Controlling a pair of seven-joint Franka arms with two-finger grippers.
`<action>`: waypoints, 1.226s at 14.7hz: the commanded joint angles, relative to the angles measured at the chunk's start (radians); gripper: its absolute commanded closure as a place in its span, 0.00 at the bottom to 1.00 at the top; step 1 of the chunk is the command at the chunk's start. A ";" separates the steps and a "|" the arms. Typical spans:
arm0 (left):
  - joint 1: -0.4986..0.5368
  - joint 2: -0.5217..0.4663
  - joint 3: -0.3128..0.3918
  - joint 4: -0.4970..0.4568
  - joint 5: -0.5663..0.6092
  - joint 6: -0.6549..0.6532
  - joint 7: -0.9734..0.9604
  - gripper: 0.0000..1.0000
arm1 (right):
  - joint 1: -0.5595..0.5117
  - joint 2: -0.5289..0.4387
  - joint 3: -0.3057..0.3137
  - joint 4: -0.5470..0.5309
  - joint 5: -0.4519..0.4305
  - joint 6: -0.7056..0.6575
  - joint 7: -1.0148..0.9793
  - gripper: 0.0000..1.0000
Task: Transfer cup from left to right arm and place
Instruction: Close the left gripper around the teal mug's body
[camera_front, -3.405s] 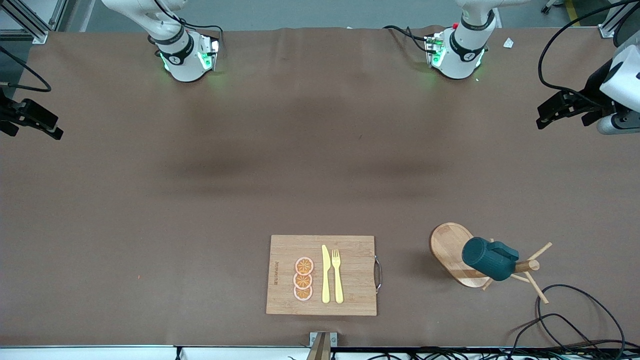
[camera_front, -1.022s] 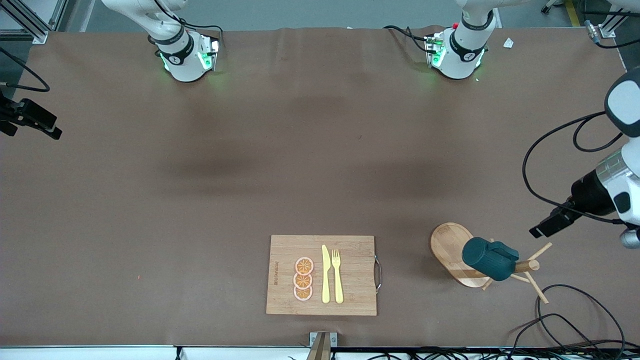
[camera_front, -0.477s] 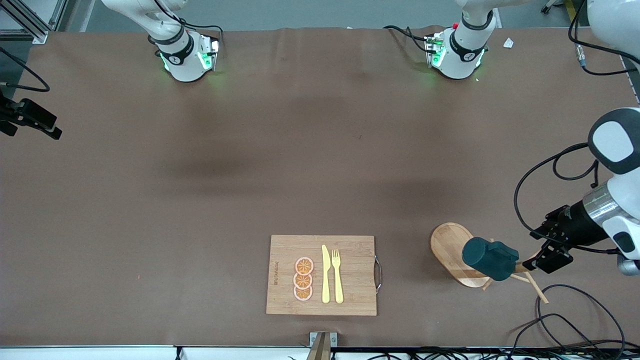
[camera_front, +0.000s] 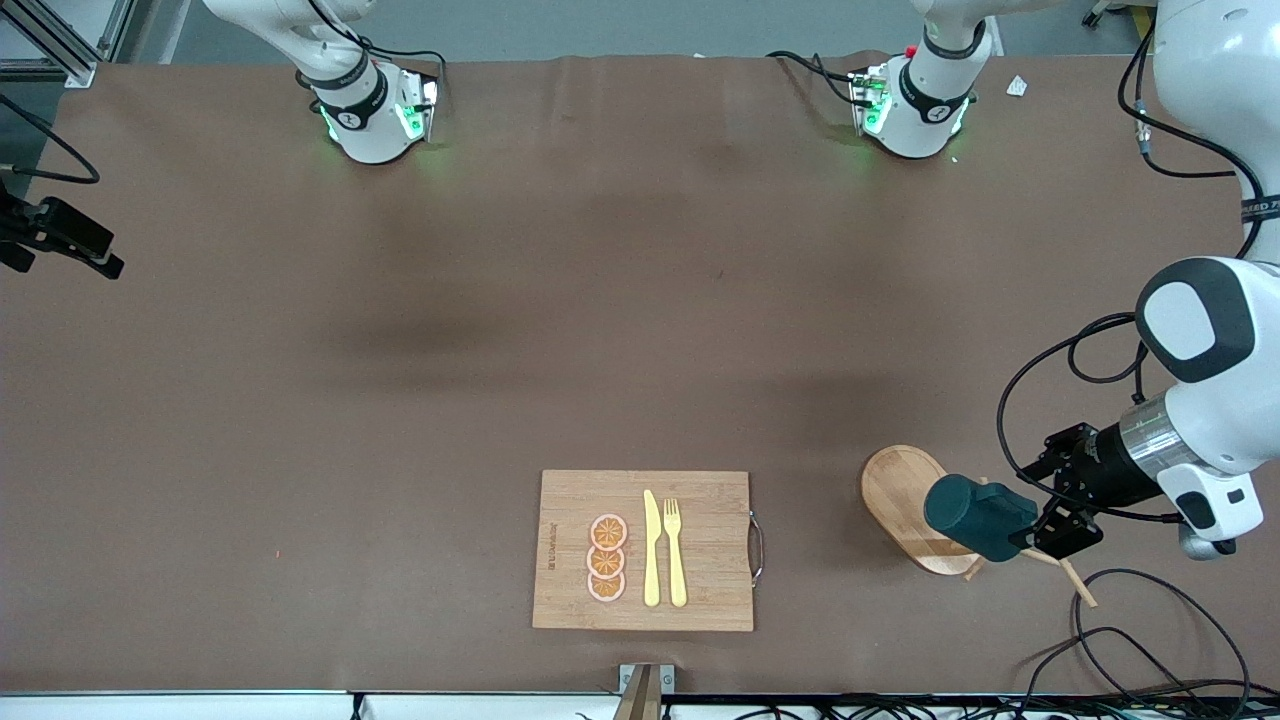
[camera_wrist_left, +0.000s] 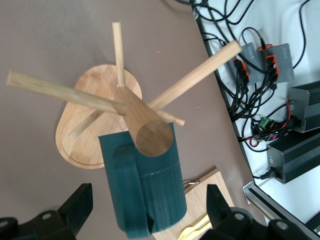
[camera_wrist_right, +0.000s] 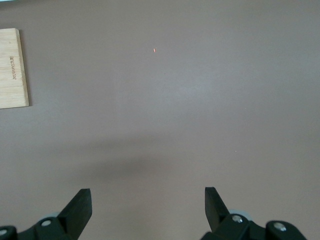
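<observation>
Left hand (camera_front: 1052, 500) sits with its fingers (camera_wrist_left: 75, 207) spread wide, level with the cup (camera_front: 978, 518) and just beside its upper end, not gripping it. We see the cup hanging tilted on a peg of the wooden stand (camera_front: 905, 500), at the left arm's end of the worktop (camera_front: 500, 350) and near the front camera. We note a cutting board (camera_front: 645, 550) with a knife (camera_front: 651, 548), a fork (camera_front: 675, 550) and orange slices (camera_front: 607, 558) beside the stand toward the right arm's end. Right hand (camera_wrist_right: 148, 210) waits, wide open, over bare worktop.
</observation>
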 joint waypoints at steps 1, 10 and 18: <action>-0.001 0.030 -0.003 0.026 -0.029 0.004 -0.016 0.00 | 0.004 -0.022 -0.001 -0.015 -0.012 -0.001 -0.010 0.00; -0.007 0.070 -0.004 0.025 -0.063 0.012 -0.002 0.00 | 0.004 -0.022 -0.001 -0.015 -0.012 -0.003 -0.010 0.00; -0.007 0.093 -0.016 0.025 -0.098 0.041 0.000 0.00 | 0.004 -0.022 -0.001 -0.015 -0.012 -0.004 -0.010 0.00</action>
